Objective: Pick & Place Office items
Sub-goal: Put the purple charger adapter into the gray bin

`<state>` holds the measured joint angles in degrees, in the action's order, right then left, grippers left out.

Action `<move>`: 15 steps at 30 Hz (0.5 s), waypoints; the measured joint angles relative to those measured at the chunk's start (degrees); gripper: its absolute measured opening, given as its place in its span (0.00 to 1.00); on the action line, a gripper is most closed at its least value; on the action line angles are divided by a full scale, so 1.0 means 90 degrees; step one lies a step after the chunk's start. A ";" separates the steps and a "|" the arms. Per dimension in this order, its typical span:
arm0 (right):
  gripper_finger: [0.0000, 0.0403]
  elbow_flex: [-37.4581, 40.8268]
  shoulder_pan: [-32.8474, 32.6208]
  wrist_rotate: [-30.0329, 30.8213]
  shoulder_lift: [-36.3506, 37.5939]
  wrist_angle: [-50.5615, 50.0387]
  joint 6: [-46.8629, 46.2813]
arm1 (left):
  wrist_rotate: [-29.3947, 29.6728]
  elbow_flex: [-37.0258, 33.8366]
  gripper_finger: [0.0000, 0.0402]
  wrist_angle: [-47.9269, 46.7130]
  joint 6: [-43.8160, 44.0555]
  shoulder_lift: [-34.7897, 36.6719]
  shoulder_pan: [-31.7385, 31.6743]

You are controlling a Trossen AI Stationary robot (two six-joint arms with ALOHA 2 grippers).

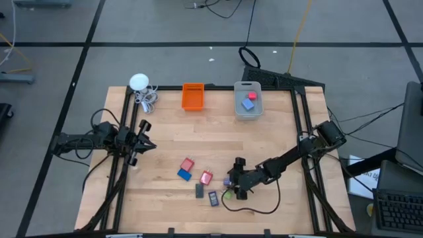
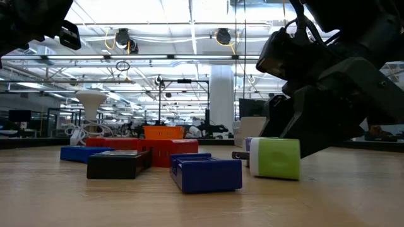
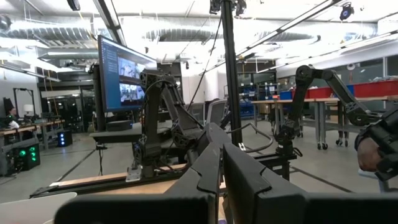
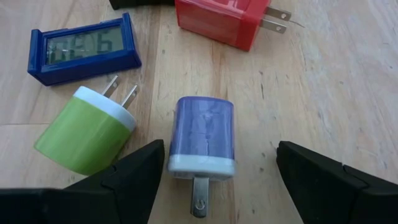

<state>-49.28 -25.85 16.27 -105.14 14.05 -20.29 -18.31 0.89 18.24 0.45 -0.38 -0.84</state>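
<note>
While right gripper [image 4: 214,168] fingers [image 4: 134,171] sit spread around purple charger [image 4: 202,137], green charger [image 4: 84,134] lies just beside, blue clock [image 4: 81,46] + red charger [image 4: 221,22] near; left gripper [image 1: 147,143] clenched, off at desk [image 1: 277,132] edge.

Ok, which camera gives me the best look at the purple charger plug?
The right wrist view: the purple charger plug lies between the open right hand, prongs visible. The high view shows a speck; the low view hides it behind the green plug.

In your right wrist view, the red charger [image 4: 222,22] at twelve o'clock is cut by the edge. In your low view, the purple charger [image 2: 247,145] hides behind the green charger [image 2: 275,157]; the gripper above is cropped.
</note>
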 joint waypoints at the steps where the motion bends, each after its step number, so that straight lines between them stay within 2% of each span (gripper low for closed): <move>1: 0.74 0.0000 0.0000 0.0000 0.0000 0.0011 0.0000 | 0.0000 0.0000 0.06 0.0000 0.0000 0.0000 0.0000; 7: 0.73 0.0000 0.0000 0.0000 0.0000 0.0026 0.0002 | 0.0000 0.0000 0.06 0.0000 0.0000 0.0000 0.0000; 15: 0.65 0.0000 -0.0002 0.0005 0.0000 0.0036 0.0002 | 0.0000 0.0000 0.06 0.0000 0.0000 0.0001 0.0002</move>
<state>-49.28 -25.87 16.32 -105.14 14.37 -20.27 -18.31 0.89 18.24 0.45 -0.38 -0.83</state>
